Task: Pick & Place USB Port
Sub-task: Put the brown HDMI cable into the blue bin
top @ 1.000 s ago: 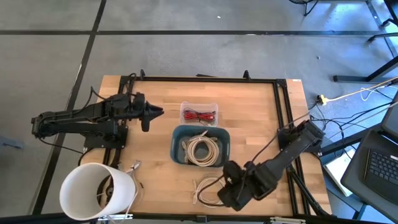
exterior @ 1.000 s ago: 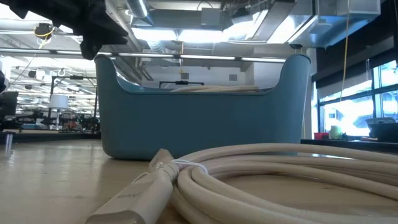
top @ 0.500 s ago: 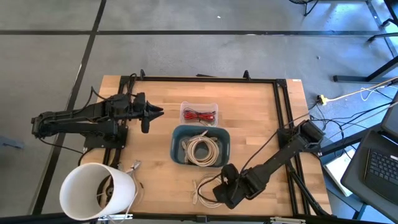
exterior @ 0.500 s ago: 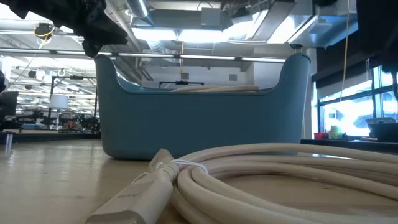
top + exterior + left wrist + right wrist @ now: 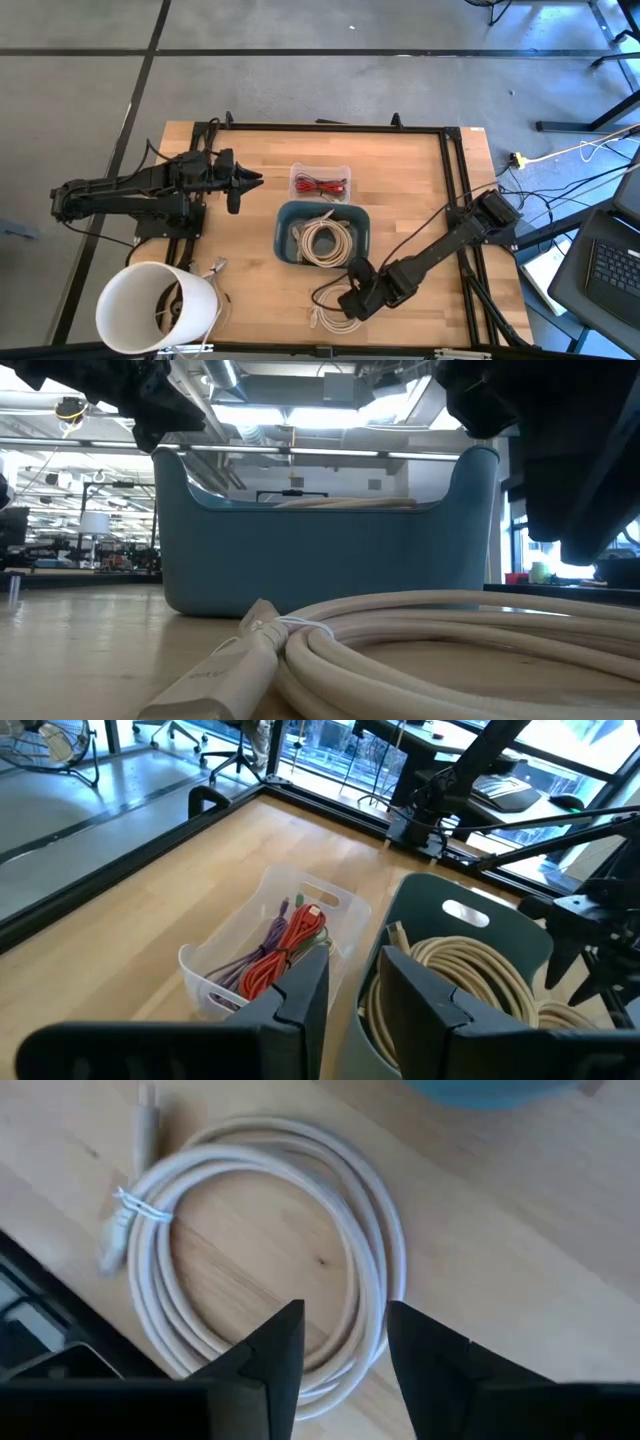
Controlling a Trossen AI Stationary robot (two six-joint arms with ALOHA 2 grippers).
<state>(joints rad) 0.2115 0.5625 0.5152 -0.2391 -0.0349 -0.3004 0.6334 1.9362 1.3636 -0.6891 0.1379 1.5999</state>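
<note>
On the wooden table (image 5: 250, 250), beside the blue bin (image 5: 288, 222), the right gripper (image 5: 338, 1342) hangs unclenched above the coiled white USB cable (image 5: 262, 1245), so the reach seems underway; descending and clamping the loop comes next.

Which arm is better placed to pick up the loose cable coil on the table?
The right. The right gripper hangs open directly above the cable coil, near the bin. The left gripper waits far off, near the clear box.
</note>
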